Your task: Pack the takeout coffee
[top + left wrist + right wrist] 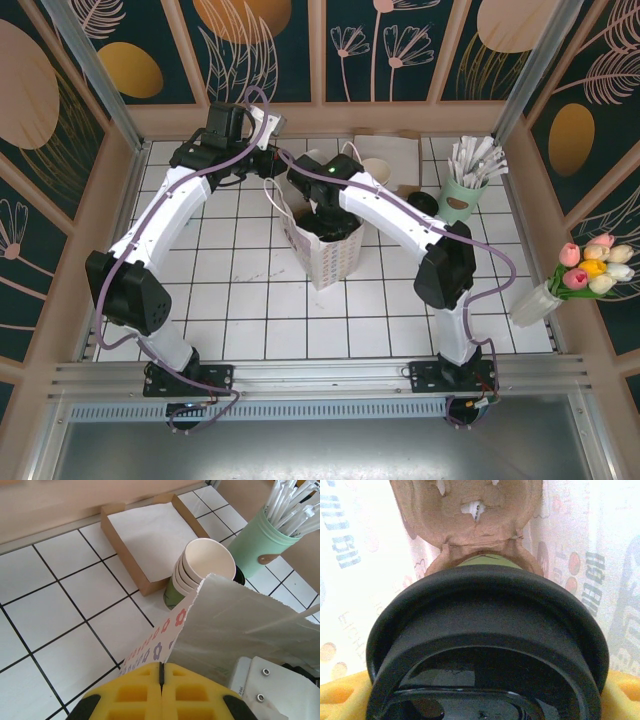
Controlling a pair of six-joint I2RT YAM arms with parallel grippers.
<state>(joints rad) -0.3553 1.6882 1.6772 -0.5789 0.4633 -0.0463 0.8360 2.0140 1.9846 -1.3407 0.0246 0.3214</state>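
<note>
The takeout coffee point(485, 625) shows in the right wrist view from close up, its round black lid uppermost and a sliver of green cup beyond it. My right gripper point(482, 700) is shut on it, with yellow fingers point(340, 700) at both lower corners. The cup hangs inside the white paper bag point(325, 255), above a brown cardboard cup carrier point(465, 510) at the bag's bottom. My left gripper point(161, 672) is shut on the flower-printed top edge of the bag point(240, 625), which stands upright in the middle of the table. The right gripper point(330, 215) reaches down into the bag's mouth.
Behind the bag stand a stack of lidless white and green cups point(207, 562), a brown tray of white napkins point(150, 530) and a green holder of wrapped straws point(260, 540). A loose black lid point(422, 203) lies near the holder. A vase of tulips point(590, 270) stands at the right edge.
</note>
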